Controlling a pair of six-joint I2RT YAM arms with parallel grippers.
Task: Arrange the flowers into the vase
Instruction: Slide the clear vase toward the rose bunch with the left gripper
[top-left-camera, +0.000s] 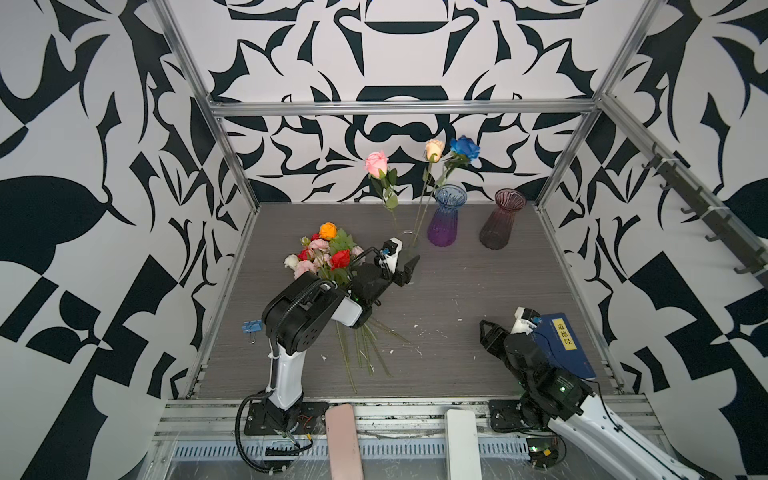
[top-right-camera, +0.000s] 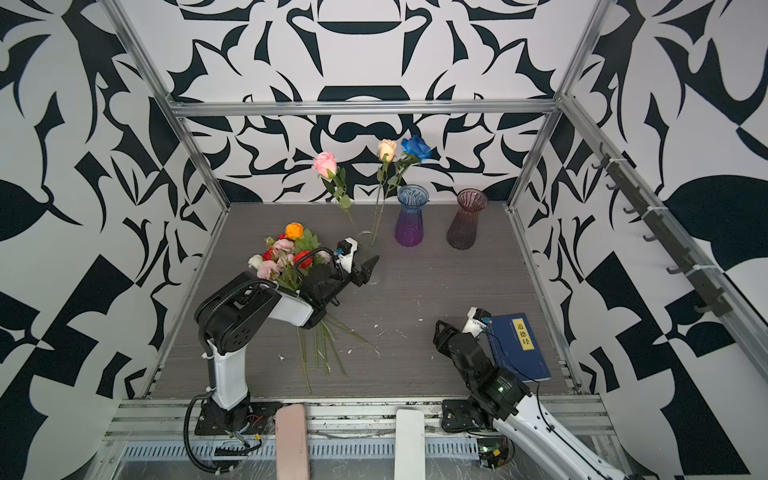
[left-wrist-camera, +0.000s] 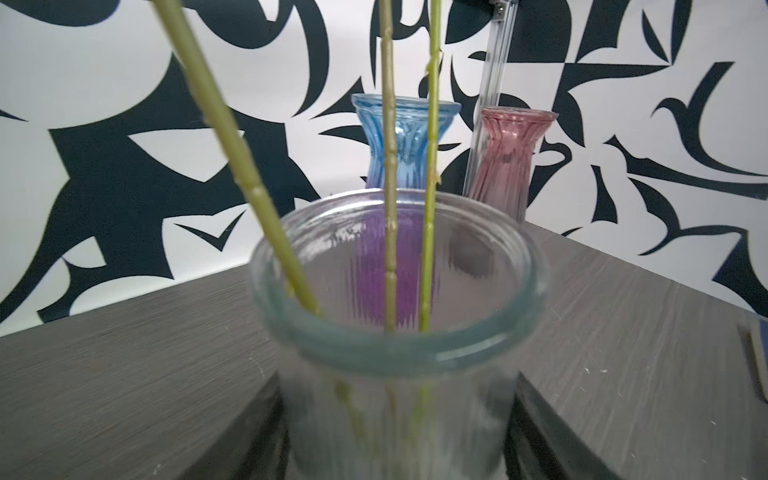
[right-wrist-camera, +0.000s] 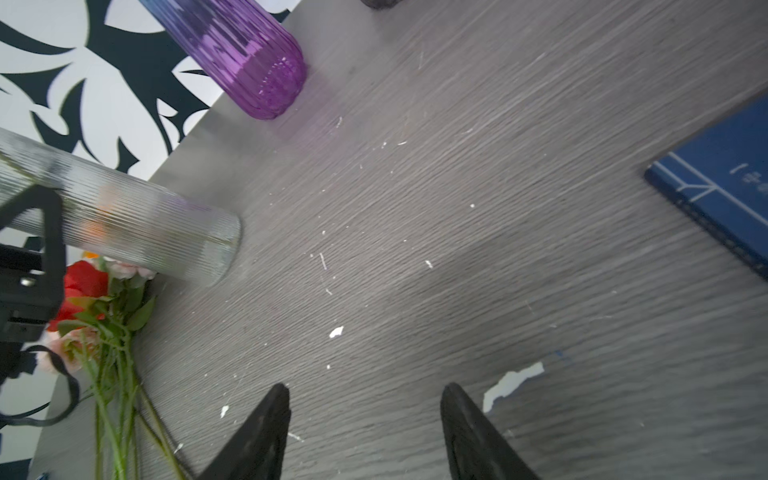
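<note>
You're pinching the three-rose clear ribbed glass vase (left-wrist-camera: 457, 357) with the left pincer (top-left-camera: 409, 272), right pincer (right-wrist-camera: 365, 390) spread, mixed-colour bunch (top-left-camera: 328, 253) waiting at nine o'clock.

One legible text only, on the blue book (top-left-camera: 566, 355) lying at the near right of the grey table (top-left-camera: 457, 299). Reads 道德经: three dark Chinese characters, set one under another on a narrow yellow label (top-left-camera: 562, 335) on the cover. Legible on that label (top-right-camera: 523, 335) in both top views. In the right wrist view, only thin white lines and a cut-off pale mark on the book's cover (right-wrist-camera: 723, 195), too partial to read.
</note>
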